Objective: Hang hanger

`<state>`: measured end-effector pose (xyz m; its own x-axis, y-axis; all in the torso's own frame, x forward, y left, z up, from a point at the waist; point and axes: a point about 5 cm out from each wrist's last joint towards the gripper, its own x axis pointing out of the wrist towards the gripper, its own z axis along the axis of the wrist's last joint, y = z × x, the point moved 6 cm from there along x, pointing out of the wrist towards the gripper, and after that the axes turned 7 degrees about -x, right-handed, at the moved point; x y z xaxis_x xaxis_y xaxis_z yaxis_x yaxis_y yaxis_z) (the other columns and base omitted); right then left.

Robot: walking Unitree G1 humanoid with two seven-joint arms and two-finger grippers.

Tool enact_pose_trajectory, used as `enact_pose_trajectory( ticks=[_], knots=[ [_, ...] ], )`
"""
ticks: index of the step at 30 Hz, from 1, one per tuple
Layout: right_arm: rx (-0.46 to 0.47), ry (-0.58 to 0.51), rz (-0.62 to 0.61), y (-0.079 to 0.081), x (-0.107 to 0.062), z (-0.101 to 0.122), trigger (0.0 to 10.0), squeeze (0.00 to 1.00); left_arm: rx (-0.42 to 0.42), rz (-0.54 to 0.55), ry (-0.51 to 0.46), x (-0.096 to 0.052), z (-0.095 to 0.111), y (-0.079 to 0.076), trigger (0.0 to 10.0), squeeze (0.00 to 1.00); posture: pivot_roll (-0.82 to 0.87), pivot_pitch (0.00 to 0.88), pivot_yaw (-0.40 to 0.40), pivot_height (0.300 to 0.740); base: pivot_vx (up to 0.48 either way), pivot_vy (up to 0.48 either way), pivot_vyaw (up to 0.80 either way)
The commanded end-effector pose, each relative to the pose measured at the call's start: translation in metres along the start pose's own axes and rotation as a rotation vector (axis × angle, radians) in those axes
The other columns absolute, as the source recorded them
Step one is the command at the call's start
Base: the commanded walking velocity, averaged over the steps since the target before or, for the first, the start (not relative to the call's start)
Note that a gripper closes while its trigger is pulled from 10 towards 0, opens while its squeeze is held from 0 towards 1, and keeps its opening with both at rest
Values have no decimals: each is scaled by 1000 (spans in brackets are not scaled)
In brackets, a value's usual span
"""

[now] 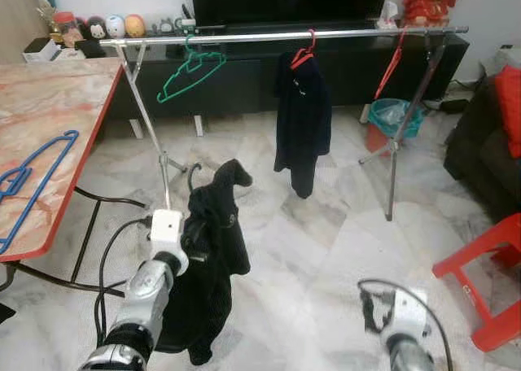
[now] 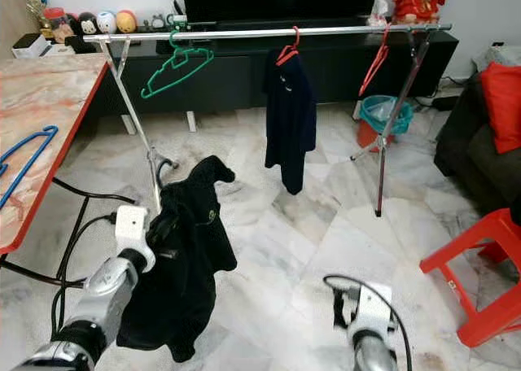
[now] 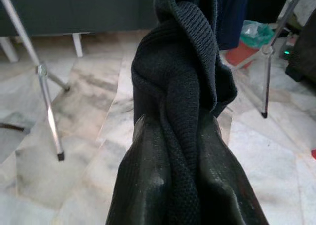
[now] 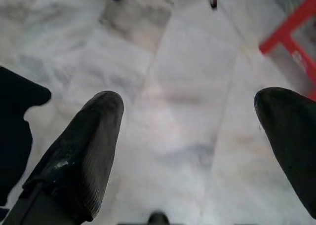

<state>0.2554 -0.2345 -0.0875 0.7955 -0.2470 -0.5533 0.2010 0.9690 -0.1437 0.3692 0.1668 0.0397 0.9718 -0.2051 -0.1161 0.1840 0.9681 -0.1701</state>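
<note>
- Nearest the robot, at its lower left, the left gripper [image 3: 182, 185] pinches a fold of a black knitted garment [image 1: 207, 257] between its two dark fingers; the cloth is held up off the pale marble floor [image 1: 309, 249] so that it drapes freely and does not drag.
- A dark hook [image 1: 193, 174] curves up by the garment's top, so the garment probably sits on a hanger, kept high, it seems, for lifting toward the rail; the hanger itself is hidden by cloth.
- At the lower right, the right gripper [image 4: 185, 136] hangs low over bare floor with its fingers spread wide and nothing between them.
- To the left, a blue plastic hanger [image 1: 28, 184] lies flat on the red-edged marble-patterned table [image 1: 73, 102].
- Farther off, the long silver clothes rail [image 1: 285, 36] on crossed legs carries a bare green hanger [image 1: 189, 72], a dark garment on a red hanger [image 1: 303, 119] and a bare red hanger [image 1: 391, 66]; the open stretches between them look the likeliest hanging spots.
</note>
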Motion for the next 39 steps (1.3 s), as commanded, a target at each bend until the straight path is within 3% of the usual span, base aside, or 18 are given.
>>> enact_pose_trajectory(
  ticks=[1, 8, 11, 13, 18, 21, 22, 24, 27, 32, 34, 39],
  knots=[
    [19, 4, -15, -2, 0, -1, 10000, 0, 21, 17, -77, 0, 19, 8, 10000, 0, -61, 0, 10, 740, 0, 0, 0],
    [-7, -30, -2, 3, 1, 6, 10000, 0, 83, 55, -60, -18, 11, 32, 10000, 0, -66, 0, 7, 740, 0, 0, 0],
    [-28, -106, -11, -2, -6, 8, 10000, 0, 71, 100, -69, -33, 10, 47, 10000, 0, -52, 0, 2, 740, 0, 0, 0],
    [-129, -123, 26, 2, -15, -1, 10000, 0, 83, 112, -69, -41, 8, 53, 10000, 0, -53, 0, 3, 740, 0, 0, 0],
    [-165, -76, -7, -12, -30, -29, 10000, 0, 88, 142, -51, -48, 2, 60, 10000, 0, -58, 0, 15, 740, 0, 0, 0],
    [-162, -7, -18, -15, -36, -48, 10000, 0, 75, 152, -50, -48, 0, 61, 10000, 0, -70, 0, 24, 740, 0, 0, 0],
    [-141, 86, -39, -19, -42, -68, 10000, 0, 67, 152, -47, -45, -1, 57, 10000, 0, -72, 0, 26, 740, 0, 0, 0],
    [-119, 145, -53, -21, -47, -81, 10000, 0, 52, 156, -55, -43, 0, 54, 10000, 0, -66, 0, 26, 740, 0, 0, 0],
    [-73, 223, -44, -14, -52, -97, 10000, 0, 60, 144, -63, -37, 3, 48, 10000, 0, -67, 0, 31, 740, 0, 0, 0],
    [-40, 229, -47, -5, -51, -96, 10000, 0, 45, 141, -66, -31, 7, 45, 10000, 0, -62, 0, 36, 740, 0, 0, 0],
    [-141, 232, -33, -1, -49, -94, 10000, 0, 46, 145, -73, -28, 11, 46, 10000, 0, -58, 0, 37, 740, 0, 0, 0],
    [-123, 245, -43, -1, -48, -94, 10000, 0, 29, 167, -93, -25, 16, 48, 10000, 0, -59, 0, 46, 740, 310, 0, 0]
  ],
)
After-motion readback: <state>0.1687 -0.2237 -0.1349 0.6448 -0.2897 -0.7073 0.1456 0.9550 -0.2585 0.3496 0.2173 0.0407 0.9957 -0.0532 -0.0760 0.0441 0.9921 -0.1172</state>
